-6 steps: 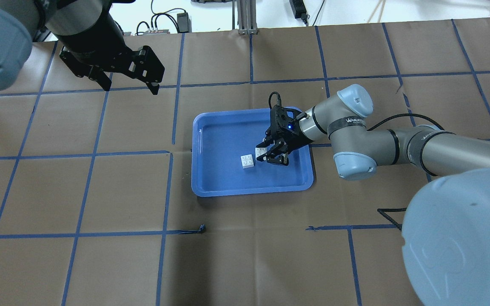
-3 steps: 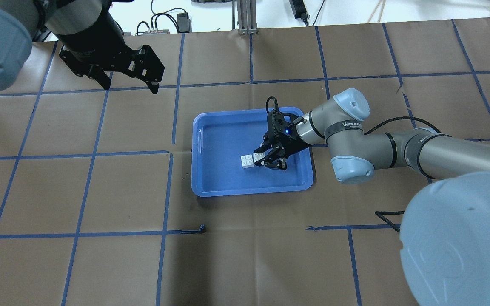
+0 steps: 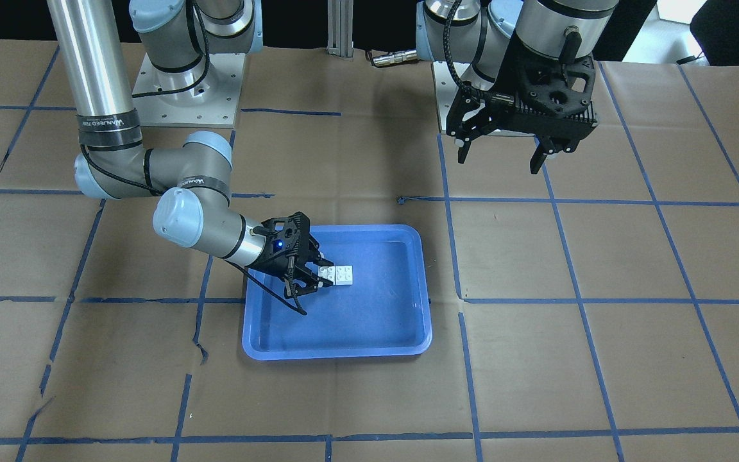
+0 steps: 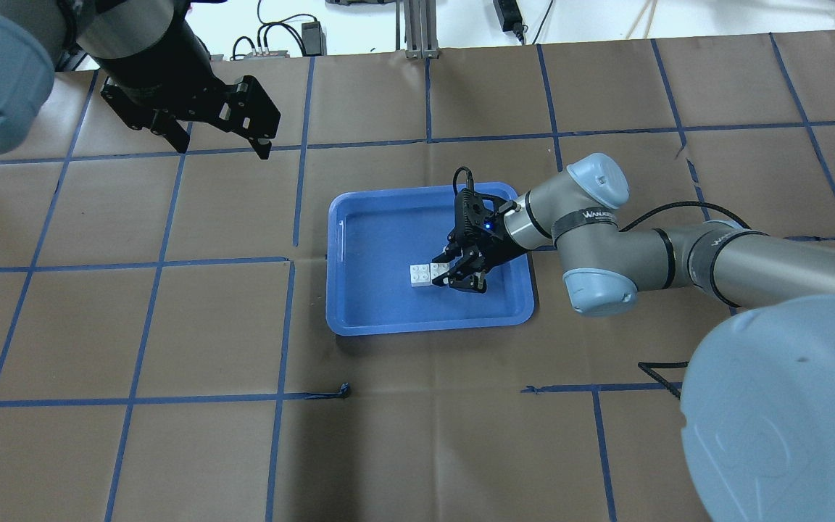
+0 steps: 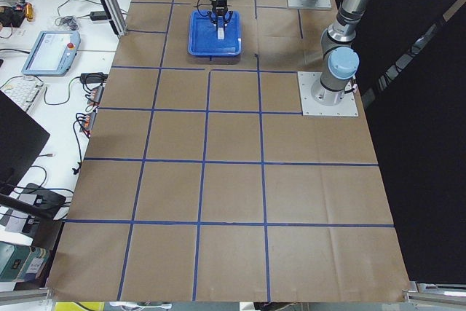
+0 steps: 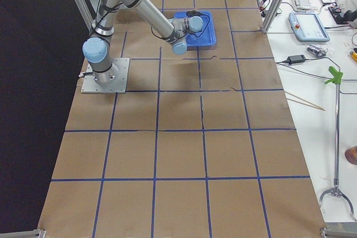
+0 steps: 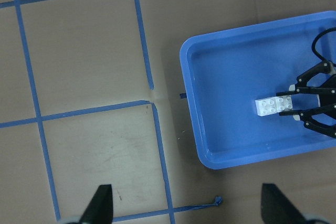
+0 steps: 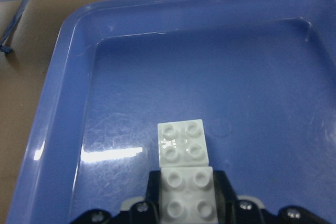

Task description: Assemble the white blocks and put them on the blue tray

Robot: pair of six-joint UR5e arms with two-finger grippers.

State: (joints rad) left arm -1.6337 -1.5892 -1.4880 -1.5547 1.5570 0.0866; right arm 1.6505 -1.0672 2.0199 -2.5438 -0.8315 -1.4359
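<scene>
Two white blocks (image 4: 423, 275) are found side by side, touching, on the floor of the blue tray (image 4: 377, 232). The nearer block (image 8: 187, 196) is clamped between the fingers of the right gripper (image 4: 446, 274); the farther block (image 8: 182, 142) lies free. The left gripper (image 4: 223, 151) is held spread wide above the table (image 4: 171, 326), well apart from the tray.

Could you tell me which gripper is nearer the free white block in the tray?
Right. The right gripper, holding the second white block, is beside the free white block; the left gripper hangs far off the blue tray.
</scene>
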